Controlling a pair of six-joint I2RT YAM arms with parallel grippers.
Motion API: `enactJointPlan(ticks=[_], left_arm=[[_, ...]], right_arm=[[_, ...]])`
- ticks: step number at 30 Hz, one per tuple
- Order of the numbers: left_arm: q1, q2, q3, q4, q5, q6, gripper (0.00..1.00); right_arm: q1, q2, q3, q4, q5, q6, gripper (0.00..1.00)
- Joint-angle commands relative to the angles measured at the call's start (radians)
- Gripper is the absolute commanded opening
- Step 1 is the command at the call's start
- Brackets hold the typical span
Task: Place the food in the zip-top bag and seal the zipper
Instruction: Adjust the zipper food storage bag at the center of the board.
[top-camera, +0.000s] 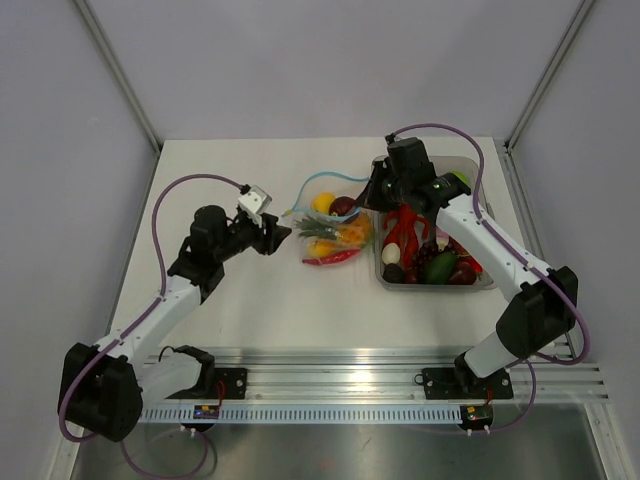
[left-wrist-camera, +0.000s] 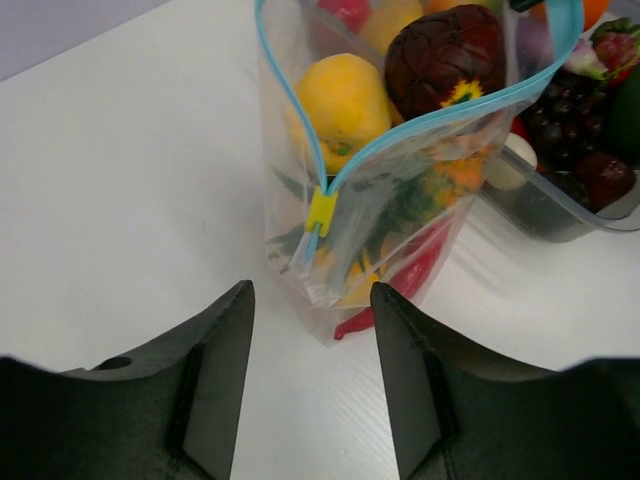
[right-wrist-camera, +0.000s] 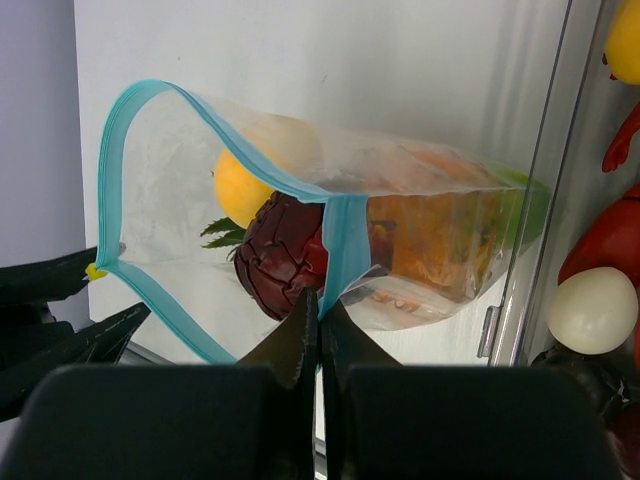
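Note:
The zip-top bag (top-camera: 332, 232) lies mid-table, its mouth gaping. Inside it is food: a yellow fruit (left-wrist-camera: 345, 95), a dark red fruit (left-wrist-camera: 445, 55) and a red chili (left-wrist-camera: 400, 290). The blue zipper (left-wrist-camera: 440, 115) runs round the mouth, with a yellow slider (left-wrist-camera: 321, 210) at its near-left end. My left gripper (left-wrist-camera: 312, 300) is open just short of that slider corner, touching nothing. My right gripper (right-wrist-camera: 320, 300) is shut on the zipper strip (right-wrist-camera: 345, 240) at the bag's right end. More food (top-camera: 430, 255) fills the clear tub (top-camera: 487, 283).
The rigid clear tub (right-wrist-camera: 545, 150) stands right beside the bag, with a white egg (right-wrist-camera: 593, 310) and red pieces inside. The left gripper's fingers (right-wrist-camera: 60, 280) show at the left of the right wrist view. Metal frame posts rise at the table's back corners.

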Motion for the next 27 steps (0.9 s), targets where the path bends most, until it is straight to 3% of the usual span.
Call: enactJointPlan(ticks=[1, 3, 8, 11, 12, 14, 17, 20, 23, 27], left_arm=[[0.003, 0.005, -0.008, 0.159, 0.127, 0.023, 0.49], [0.003, 0.048, 0.011, 0.138, 0.144, 0.023, 0.39], [0.003, 0.096, 0.002, 0.217, 0.137, -0.076, 0.39], [0.003, 0.089, -0.028, 0.276, 0.123, -0.092, 0.33], [0.003, 0.089, -0.029, 0.277, 0.12, -0.092, 0.16], [0.003, 0.089, -0.025, 0.279, 0.108, -0.092, 0.0], [0.003, 0.082, -0.023, 0.281, 0.129, -0.098, 0.0], [0.003, 0.056, -0.019, 0.27, 0.198, -0.099, 0.0], [0.003, 0.031, -0.035, 0.29, 0.244, -0.098, 0.0], [0.003, 0.025, -0.037, 0.302, 0.296, -0.092, 0.0]], right_arm=[[-0.009, -0.032, -0.007, 0.054, -0.035, -0.01, 0.0], [-0.008, -0.028, -0.007, 0.062, -0.054, -0.005, 0.0], [-0.009, -0.028, -0.016, 0.077, -0.065, 0.0, 0.0], [-0.009, -0.026, -0.01, 0.062, -0.058, -0.007, 0.0], [-0.009, -0.025, -0.011, 0.062, -0.058, -0.007, 0.0], [-0.008, -0.028, -0.017, 0.073, -0.063, -0.002, 0.0], [-0.009, -0.038, -0.04, 0.08, -0.074, -0.011, 0.02], [-0.006, -0.061, -0.028, 0.024, -0.006, -0.057, 0.18], [0.014, -0.112, 0.012, -0.019, 0.089, -0.181, 0.22], [0.031, -0.152, 0.065, -0.05, 0.094, -0.338, 0.42]])
